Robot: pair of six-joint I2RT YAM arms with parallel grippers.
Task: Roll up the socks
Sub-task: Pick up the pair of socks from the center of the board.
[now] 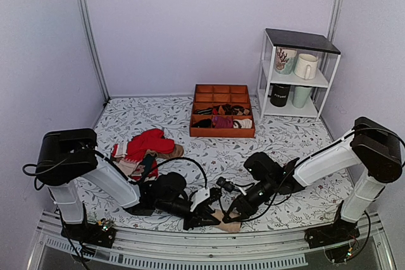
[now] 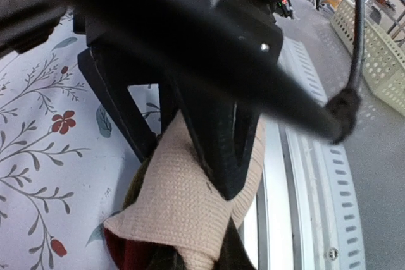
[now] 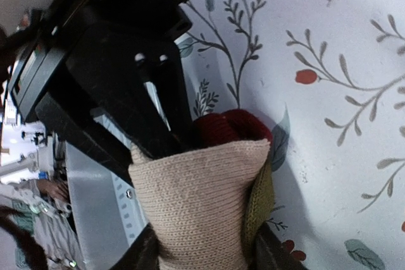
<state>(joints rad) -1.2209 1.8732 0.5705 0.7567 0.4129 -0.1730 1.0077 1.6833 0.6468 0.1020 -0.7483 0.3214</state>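
The socks (image 1: 226, 222) are a rolled beige bundle at the table's near edge, between both grippers. In the left wrist view the beige ribbed fabric (image 2: 180, 210) wraps olive and maroon parts. My left gripper (image 2: 186, 172) has one finger over the beige layer and one under it, pinching it; it also shows in the top view (image 1: 209, 214). In the right wrist view the roll (image 3: 199, 200) shows its maroon cuff (image 3: 231, 128) and an olive edge (image 3: 259, 203). My right gripper (image 3: 201, 254) is closing on the roll from both sides; it also shows in the top view (image 1: 234, 213).
A pile of bright red and other socks (image 1: 149, 143) lies at the left. An orange compartment tray (image 1: 221, 134) with small bundles stands behind the middle. A white shelf (image 1: 297, 83) with mugs is at the back right. The metal edge rail (image 2: 297, 175) runs right beside the roll.
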